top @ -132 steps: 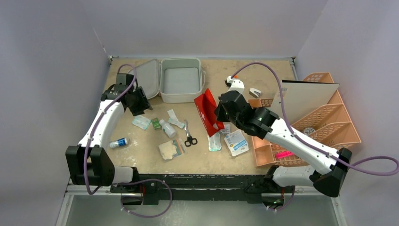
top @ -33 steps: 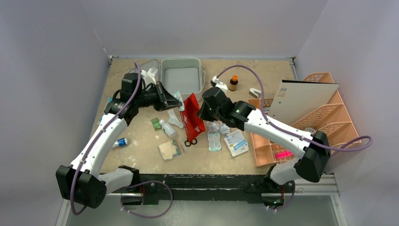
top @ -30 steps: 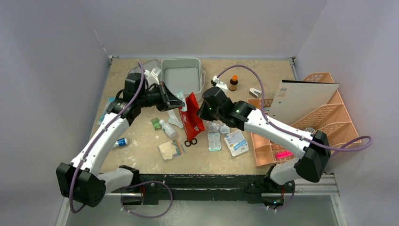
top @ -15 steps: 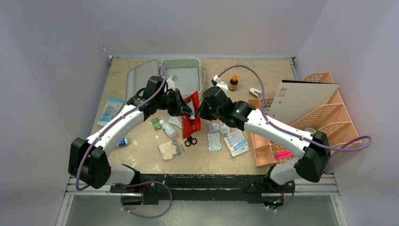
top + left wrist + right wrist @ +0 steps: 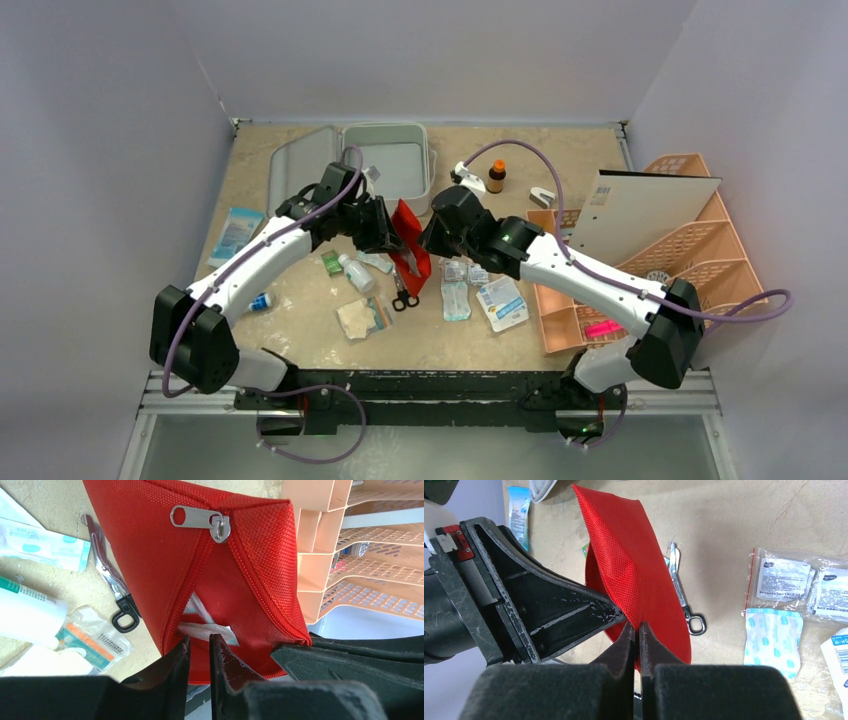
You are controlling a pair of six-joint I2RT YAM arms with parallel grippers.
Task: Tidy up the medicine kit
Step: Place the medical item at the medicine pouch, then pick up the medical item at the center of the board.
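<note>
The red pouch (image 5: 408,250) is being pinched mid-counter by the right hand (image 5: 635,635), with the left hand at its open mouth and the open medicine kit (image 5: 400,160) just beyond the left hand, toward the far edge.

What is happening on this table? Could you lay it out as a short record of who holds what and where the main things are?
Right gripper: shut on the fabric of the red pouch, holding it up
Left gripper: fingers nearly together at the pouch's unzipped mouth; not gripping it
Inside pouch: a white packet, just past the left fingertips
Medicine kit: open at the back of the table, lid flat to its left
Under the pouch: scissors on the table
Right side: orange organizer
</note>
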